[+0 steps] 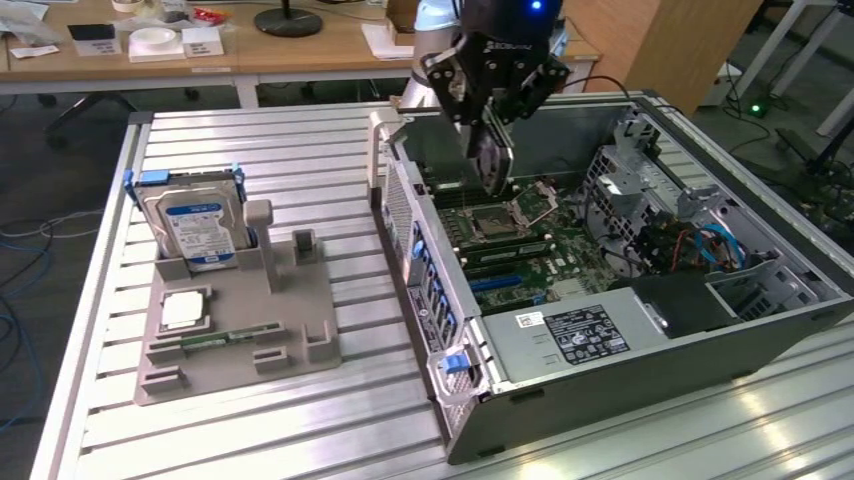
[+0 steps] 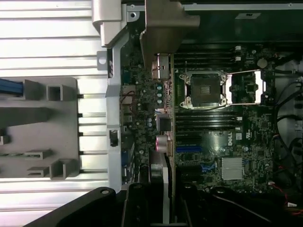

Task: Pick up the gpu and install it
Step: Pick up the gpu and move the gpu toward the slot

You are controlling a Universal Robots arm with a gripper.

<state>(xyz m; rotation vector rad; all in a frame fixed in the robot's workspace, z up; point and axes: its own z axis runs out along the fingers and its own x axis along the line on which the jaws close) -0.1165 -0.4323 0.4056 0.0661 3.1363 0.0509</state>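
Note:
My gripper hangs over the open computer case and is shut on the gpu, a thin dark card held on edge. The card's lower edge is well above the motherboard, near the case's rear wall. In the wrist view the gpu runs edge-on away from my gripper, with its silver bracket at the far end. It lies beside the CPU socket, and its edge passes by the blue expansion slot. The card does not touch the board.
A grey parts holder stands on the slatted metal table at the exterior view's left. It carries the silver hard drive and a slim memory stick. Drive cages and cables crowd the case's far side.

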